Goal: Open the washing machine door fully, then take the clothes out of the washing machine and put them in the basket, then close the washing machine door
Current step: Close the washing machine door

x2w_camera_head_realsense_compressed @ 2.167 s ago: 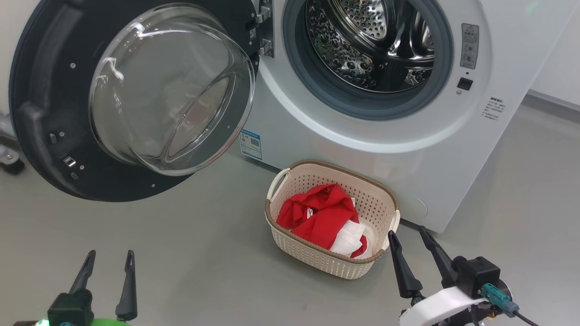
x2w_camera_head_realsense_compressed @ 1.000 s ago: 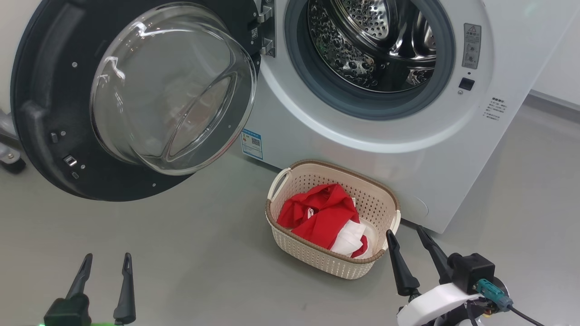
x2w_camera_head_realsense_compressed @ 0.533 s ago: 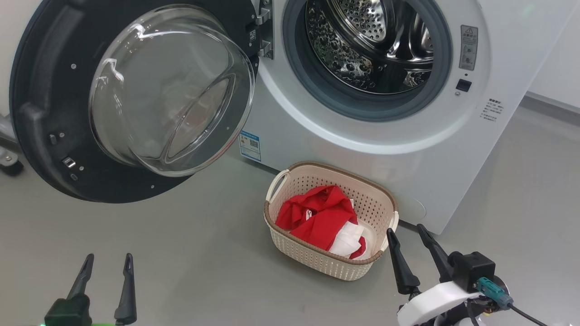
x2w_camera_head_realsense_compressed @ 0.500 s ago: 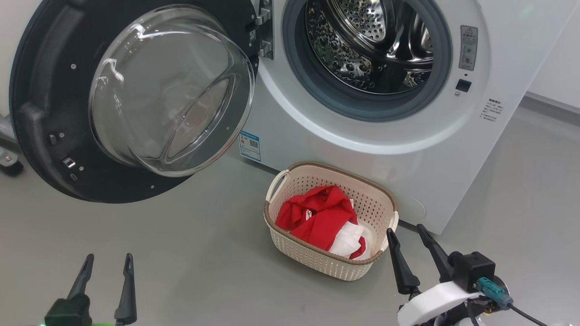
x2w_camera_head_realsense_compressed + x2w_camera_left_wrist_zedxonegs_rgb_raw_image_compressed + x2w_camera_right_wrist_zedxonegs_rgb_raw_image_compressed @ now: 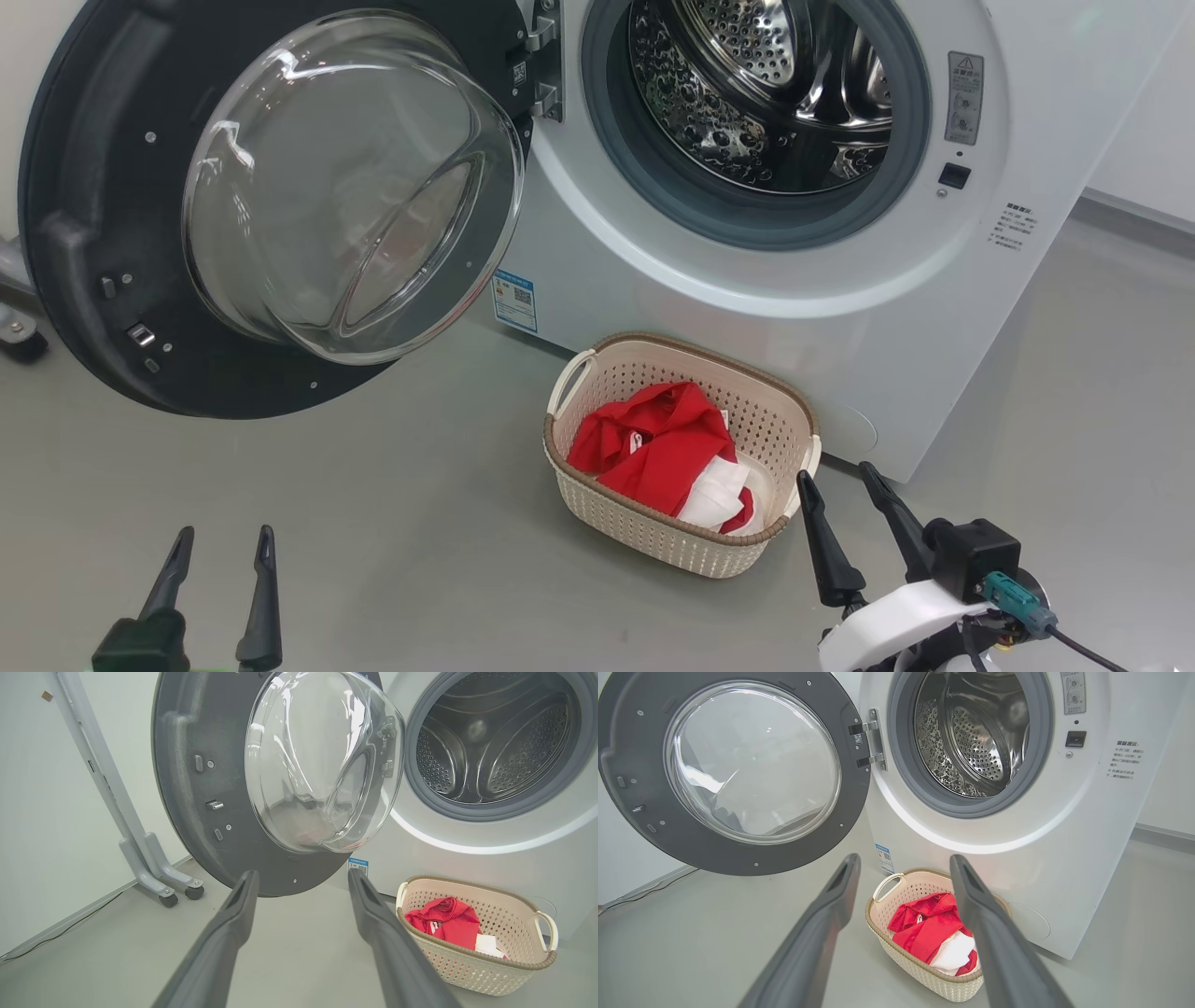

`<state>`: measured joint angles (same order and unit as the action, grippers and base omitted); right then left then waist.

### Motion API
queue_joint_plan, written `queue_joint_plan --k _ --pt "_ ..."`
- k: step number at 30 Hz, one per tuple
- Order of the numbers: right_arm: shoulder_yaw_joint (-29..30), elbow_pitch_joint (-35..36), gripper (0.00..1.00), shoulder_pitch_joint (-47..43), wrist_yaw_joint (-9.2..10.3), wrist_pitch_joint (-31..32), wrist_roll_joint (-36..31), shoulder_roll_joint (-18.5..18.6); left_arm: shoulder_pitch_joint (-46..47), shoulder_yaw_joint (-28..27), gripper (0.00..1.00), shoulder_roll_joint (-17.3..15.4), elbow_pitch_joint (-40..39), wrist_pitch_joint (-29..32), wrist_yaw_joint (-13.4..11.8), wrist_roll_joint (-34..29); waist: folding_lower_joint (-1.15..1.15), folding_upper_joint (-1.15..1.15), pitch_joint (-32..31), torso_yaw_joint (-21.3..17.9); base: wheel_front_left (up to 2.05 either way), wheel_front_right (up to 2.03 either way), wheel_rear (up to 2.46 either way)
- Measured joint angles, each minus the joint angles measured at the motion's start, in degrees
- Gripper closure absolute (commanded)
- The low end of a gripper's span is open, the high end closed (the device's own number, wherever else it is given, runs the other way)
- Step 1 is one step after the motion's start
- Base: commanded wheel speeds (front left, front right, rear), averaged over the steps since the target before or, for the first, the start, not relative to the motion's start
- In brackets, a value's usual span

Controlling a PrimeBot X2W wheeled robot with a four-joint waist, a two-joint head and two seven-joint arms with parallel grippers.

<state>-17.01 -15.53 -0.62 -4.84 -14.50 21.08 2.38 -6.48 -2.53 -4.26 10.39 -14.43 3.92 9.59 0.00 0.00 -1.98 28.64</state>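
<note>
Floor (image 5: 373, 485): grey and smooth. It carries the machine and the basket, with a broad open stretch between the door's lower edge and the two grippers.
Washing machine (image 5: 840, 308): white front-loader at the floor's far side. Its round mouth stands uncovered, ringed by a grey seal, and perforated steel drum (image 5: 747, 84) shows inside.
Washing machine door (image 5: 84, 187): swung wide on its hinge to the left of the mouth, glass bowl bulging toward the robot. Its black lower rim hangs above the floor.
Basket (image 5: 672, 546): on the floor against the machine's front lower edge, below the mouth and right of the door.
Clothes (image 5: 658, 448): red and white fabric bunched inside the basket, lying below its brown rim.
Right gripper (image 5: 835, 472): released, grasping nothing, just right of the basket.
Right fingers (image 5: 826, 551): spread wide, and the inner tip is just beside the basket's right handle. In the right wrist view the basket lies between them, ahead and lower, and they don't touch it.
Left gripper (image 5: 226, 532): released and holding nothing, over bare floor below the door and well apart from the basket.
Left fingers (image 5: 261, 597): spread wide and touching nothing. In the left wrist view they frame the door's lower rim.
</note>
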Motion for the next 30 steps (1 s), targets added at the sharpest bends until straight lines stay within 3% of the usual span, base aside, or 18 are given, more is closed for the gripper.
queue_joint_plan --k 25,26,27,28,30 --pt "-0.03 0.08 0.00 -0.02 0.45 0.00 0.09 0.00 -0.02 -0.15 0.00 0.13 0.09 0.00 0.48 -0.11 0.00 0.00 0.24 0.17 0.00 0.00 0.00" --pt "-0.03 0.09 0.00 -0.02 0.45 0.00 0.09 0.00 -0.02 -0.18 0.55 0.13 0.08 0.00 0.48 -0.11 0.00 0.00 0.26 0.19 0.00 0.00 0.00" --pt "-0.03 0.09 0.00 -0.02 0.45 0.00 0.09 0.00 -0.02 -0.20 0.93 0.14 0.08 0.00 0.48 -0.11 0.00 0.00 0.28 0.20 0.00 0.00 0.00" --pt "-0.04 0.09 0.00 -0.02 0.45 0.00 0.09 0.01 -0.02 -0.21 1.00 0.14 0.09 0.00 0.48 -0.11 0.00 0.00 0.30 0.22 0.00 0.00 0.00" --pt "-0.07 0.09 0.00 -0.02 0.45 0.00 0.09 0.01 -0.02 -0.21 1.00 0.14 0.09 0.00 0.51 -0.21 0.00 0.00 0.34 0.25 0.00 0.00 0.00"
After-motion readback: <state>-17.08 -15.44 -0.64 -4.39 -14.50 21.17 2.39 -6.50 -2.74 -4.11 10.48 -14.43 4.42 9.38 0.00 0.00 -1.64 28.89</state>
